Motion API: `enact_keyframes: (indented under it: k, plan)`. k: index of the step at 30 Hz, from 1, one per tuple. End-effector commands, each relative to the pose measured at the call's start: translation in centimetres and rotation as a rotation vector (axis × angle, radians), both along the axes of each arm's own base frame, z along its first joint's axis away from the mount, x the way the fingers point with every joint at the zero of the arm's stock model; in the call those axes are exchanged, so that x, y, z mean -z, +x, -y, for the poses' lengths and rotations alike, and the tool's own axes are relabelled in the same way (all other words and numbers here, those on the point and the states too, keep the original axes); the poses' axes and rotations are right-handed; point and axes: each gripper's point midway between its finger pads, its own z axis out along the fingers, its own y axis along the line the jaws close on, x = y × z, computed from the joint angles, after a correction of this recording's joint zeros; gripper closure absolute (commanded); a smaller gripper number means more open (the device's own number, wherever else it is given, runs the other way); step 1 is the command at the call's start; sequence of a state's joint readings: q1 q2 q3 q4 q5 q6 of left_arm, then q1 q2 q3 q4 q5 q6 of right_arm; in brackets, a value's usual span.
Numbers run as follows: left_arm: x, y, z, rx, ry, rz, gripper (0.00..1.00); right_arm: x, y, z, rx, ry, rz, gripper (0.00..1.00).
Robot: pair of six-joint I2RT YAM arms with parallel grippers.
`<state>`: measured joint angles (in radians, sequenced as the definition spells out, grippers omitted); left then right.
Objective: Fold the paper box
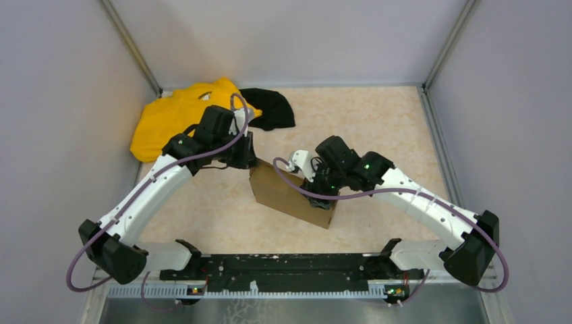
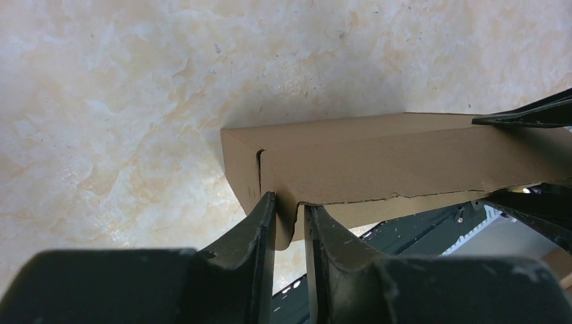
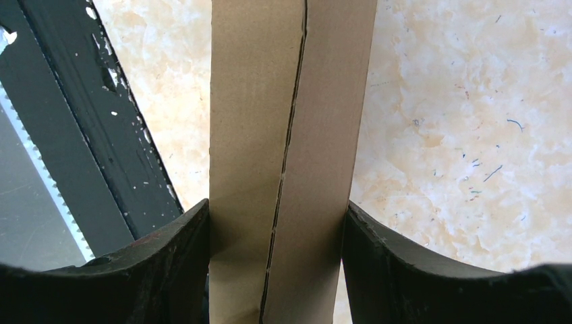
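The paper box [image 1: 290, 196] is a shallow brown cardboard box standing on edge in the middle of the table, held between both arms. My left gripper [image 1: 248, 160] is at its far left corner. In the left wrist view its fingertips [image 2: 268, 209] pinch a thin cardboard flap at the corner of the paper box [image 2: 378, 158]. My right gripper [image 1: 324, 191] comes down on the box's right end. In the right wrist view the right gripper [image 3: 278, 229] spans the narrow side of the paper box [image 3: 290, 121], both pads pressed against it.
A yellow cloth [image 1: 175, 118] and a black cloth [image 1: 273, 108] lie at the back left. The black base rail [image 1: 290, 266] runs along the near edge. Grey walls close in on the left, right and back. Marbled tabletop [image 1: 378, 128] lies behind the box.
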<state>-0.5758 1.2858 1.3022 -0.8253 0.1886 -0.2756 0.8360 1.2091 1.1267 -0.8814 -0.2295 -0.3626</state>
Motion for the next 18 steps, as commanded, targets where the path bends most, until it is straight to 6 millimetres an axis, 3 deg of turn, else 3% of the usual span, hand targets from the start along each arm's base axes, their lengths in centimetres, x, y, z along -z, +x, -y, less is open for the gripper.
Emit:
enact_keyframes:
  k: [1,11,18]
  plan:
    - [0.4,-1.9,1.7,0.054,-0.081,-0.060,0.74,1.4,1.1,-1.4,-0.044,-0.017,0.045,0.93]
    - [1.2,-2.6,1.1,0.042,-0.081,-0.061,0.74,1.6,1.5,-1.6,-0.037,-0.016,0.049,0.94]
    - [0.4,-2.7,0.4,0.036,-0.048,-0.050,0.74,1.8,1.6,-1.7,-0.031,-0.021,0.047,0.94]
